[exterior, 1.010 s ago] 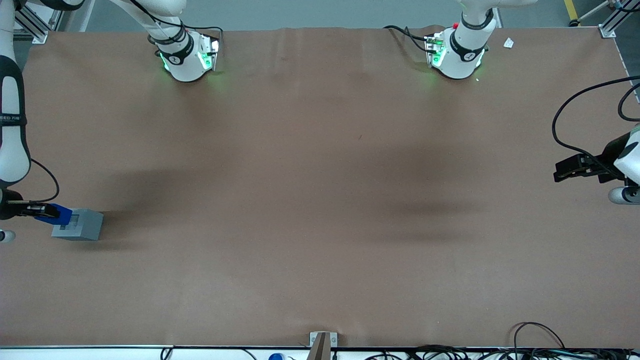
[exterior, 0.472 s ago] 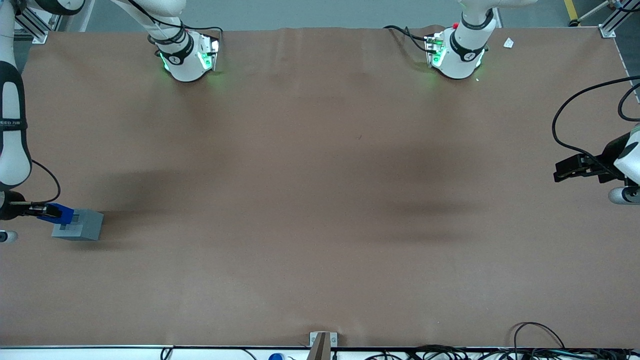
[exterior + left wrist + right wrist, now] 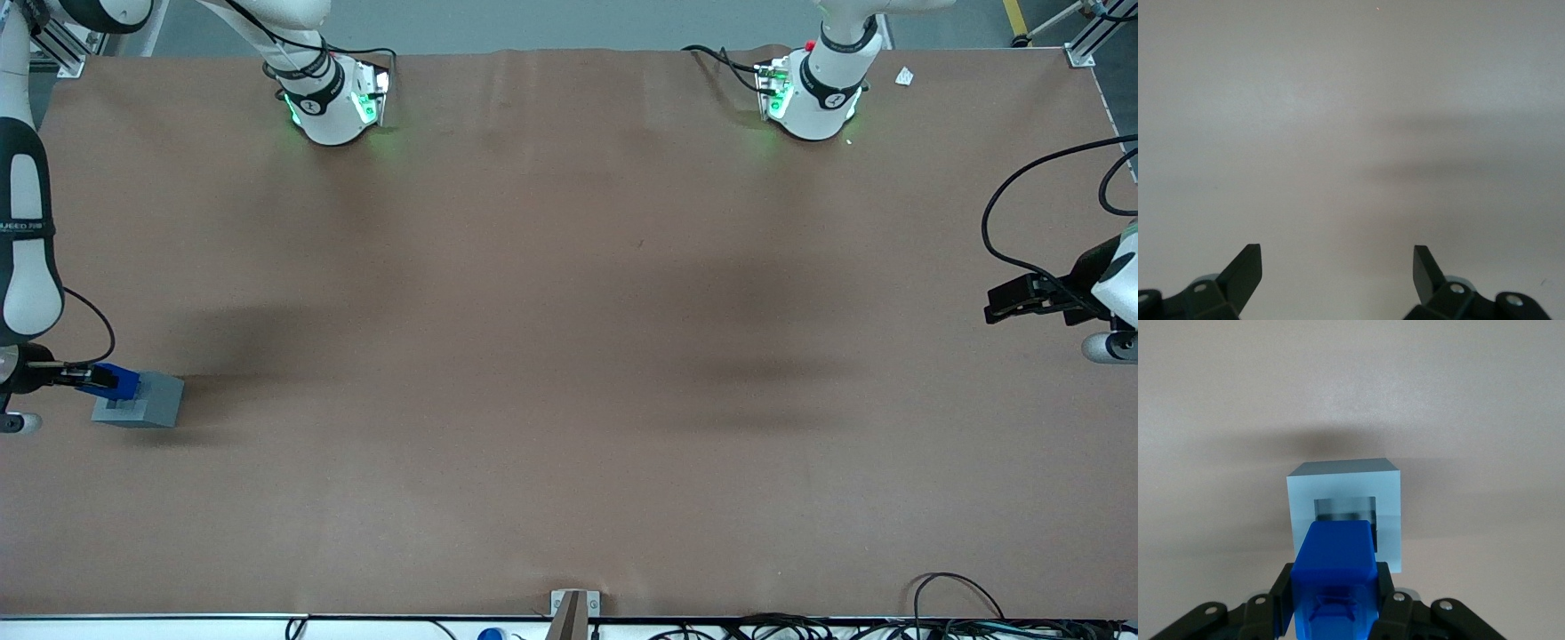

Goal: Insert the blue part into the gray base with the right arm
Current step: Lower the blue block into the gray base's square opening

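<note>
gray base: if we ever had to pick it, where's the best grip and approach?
Judging from its shape, take the gray base by two parallel outer side walls, coming straight down from above. It stands upright, flat walled, recess up. Right now the tool hangs over it, shut on the blue part, so that comes first.

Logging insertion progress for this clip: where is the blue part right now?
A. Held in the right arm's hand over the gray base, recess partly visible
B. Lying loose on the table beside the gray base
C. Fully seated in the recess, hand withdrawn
A: the hand grips the blue part above the gray base, whose recess shows partly uncovered.
</note>
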Tool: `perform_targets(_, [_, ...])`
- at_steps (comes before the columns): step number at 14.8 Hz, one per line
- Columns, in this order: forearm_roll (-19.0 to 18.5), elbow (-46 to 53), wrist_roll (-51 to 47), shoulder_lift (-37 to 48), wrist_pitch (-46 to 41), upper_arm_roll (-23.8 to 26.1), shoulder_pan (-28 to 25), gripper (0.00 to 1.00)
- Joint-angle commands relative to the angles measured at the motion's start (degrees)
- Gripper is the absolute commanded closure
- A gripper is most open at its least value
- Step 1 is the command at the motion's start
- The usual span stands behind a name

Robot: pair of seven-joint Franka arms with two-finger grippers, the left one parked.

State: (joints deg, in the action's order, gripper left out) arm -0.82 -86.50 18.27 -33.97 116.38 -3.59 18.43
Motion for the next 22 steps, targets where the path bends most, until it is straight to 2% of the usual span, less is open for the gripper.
perform_targets(1, [1.0, 1.6, 1.2, -1.0, -0.2, 1.2, 1.3, 0.79])
perform_targets(22, [2.2, 2.2, 3.4, -2.4, 0.8, 1.2, 2.0, 0.79])
